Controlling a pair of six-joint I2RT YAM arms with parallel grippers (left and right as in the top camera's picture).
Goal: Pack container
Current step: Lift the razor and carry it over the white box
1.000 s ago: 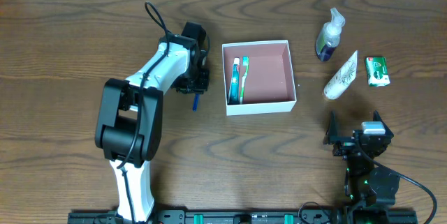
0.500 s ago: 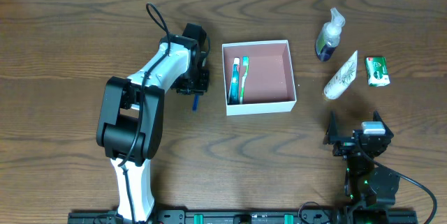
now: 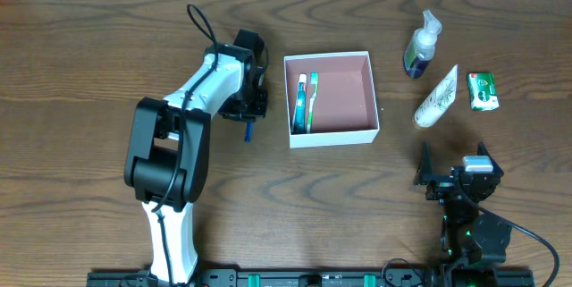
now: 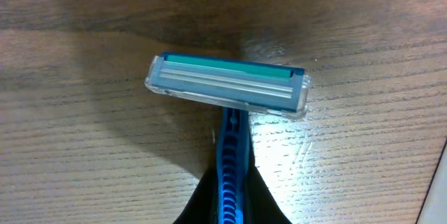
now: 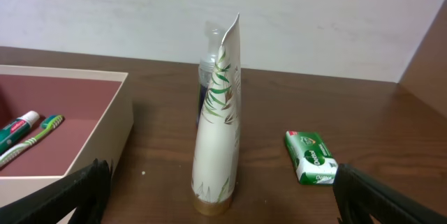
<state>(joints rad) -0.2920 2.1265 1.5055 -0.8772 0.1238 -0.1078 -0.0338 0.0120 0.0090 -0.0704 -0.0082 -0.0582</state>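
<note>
Your left gripper (image 3: 249, 115) is clamped on the razor (image 4: 228, 88) by its handle, with the head out front so the blade is clear of the fingers. Just to its right sits the container (image 3: 335, 135), with a toothbrush (image 3: 312, 101) along its near wall. Far right, your right gripper (image 3: 454, 164) hangs wide open, a tube (image 5: 217, 119) ahead of it.

Container (image 3: 332, 135) R half bare; toothbrush, toothpaste line L wall. L claw (image 3: 247, 119) w/ razor (image 4: 228, 88) just left; tube (image 3: 437, 97), bottle (image 3: 420, 46) right.
</note>
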